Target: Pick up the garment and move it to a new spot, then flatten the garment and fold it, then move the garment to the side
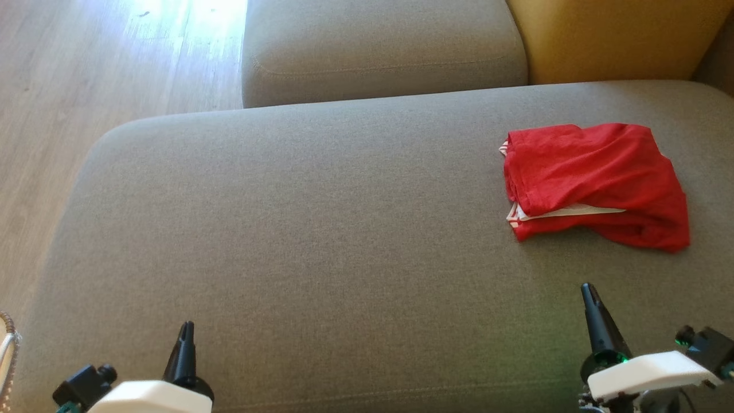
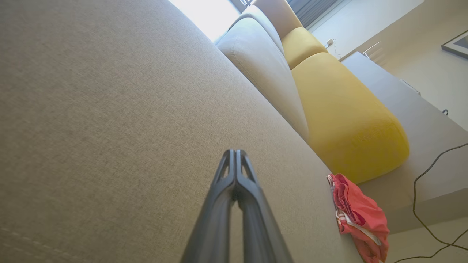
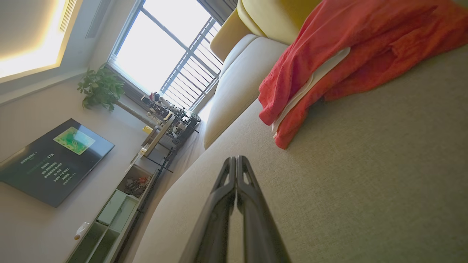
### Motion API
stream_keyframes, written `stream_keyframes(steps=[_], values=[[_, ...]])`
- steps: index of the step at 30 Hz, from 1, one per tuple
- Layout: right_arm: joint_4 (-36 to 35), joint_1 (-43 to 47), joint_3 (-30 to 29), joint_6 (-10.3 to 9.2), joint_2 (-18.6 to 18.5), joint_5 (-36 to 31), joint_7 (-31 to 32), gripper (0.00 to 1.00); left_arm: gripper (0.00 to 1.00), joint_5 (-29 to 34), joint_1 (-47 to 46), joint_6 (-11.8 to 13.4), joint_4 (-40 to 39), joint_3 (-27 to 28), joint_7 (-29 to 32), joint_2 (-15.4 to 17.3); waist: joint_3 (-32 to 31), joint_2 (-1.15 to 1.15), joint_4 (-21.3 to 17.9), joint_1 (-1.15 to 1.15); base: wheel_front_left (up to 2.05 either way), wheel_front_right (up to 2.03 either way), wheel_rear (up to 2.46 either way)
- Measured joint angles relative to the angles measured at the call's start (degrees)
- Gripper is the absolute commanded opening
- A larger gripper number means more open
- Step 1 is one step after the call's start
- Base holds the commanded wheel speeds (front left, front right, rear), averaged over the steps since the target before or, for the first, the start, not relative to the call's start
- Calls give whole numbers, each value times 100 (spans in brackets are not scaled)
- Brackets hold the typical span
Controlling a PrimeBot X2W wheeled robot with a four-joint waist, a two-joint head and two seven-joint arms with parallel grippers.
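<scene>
One garment (image 1: 596, 183) lying seemingly folded at the right of the seat (image 1: 321, 229), left claw (image 1: 187, 330) and right claw (image 1: 588, 289) both hovering pressed together, open room stretching leftward.

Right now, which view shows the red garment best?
Head view: the whole red garment lies unobstructed on the grey sofa cushion. Right wrist view crops its top; left wrist view catches it small, edge-on.

One garment (image 1: 596, 183), two grey cushions (image 1: 344, 258), perhaps two yellow cushions (image 2: 347, 120).
</scene>
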Motion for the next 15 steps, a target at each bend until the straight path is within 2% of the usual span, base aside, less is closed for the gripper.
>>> stream_keyframes(steps=[15], values=[[57,-137,-92,0,0,991,226,0,0,-998,-257,-96,65,172,250,0,93,0,-10,0,0,0,0]])
